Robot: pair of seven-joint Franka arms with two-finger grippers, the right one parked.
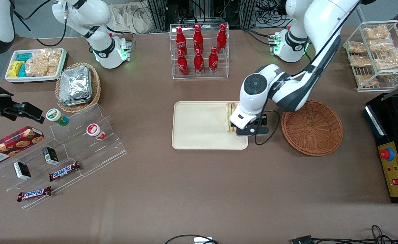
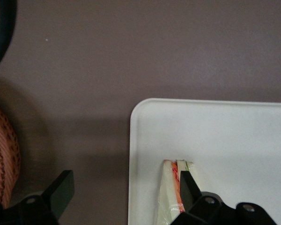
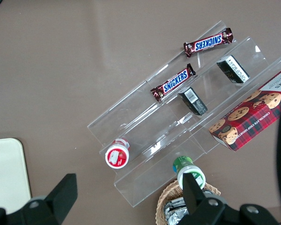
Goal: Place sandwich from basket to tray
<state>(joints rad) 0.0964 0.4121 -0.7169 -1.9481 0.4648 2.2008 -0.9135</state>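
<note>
Part of the sandwich [image 1: 230, 117] is hidden in the front view under the left arm's white wrist; a layered edge shows. The gripper [image 1: 241, 130] hangs low over the tray [image 1: 199, 128], at the tray's end toward the working arm, with the forearm sloping down to it across the basket [image 1: 312, 127]. The wrist view shows what the front one cannot: the fingers are spread wide, one finger [image 2: 189, 187] above the sandwich [image 2: 171, 192], which lies on the tray [image 2: 225, 136], and the other finger [image 2: 61, 190] out over the bare table [image 2: 131, 51]. The basket [image 2: 2, 154], cut off at the frame edge, lies just beside that outer finger.
</note>
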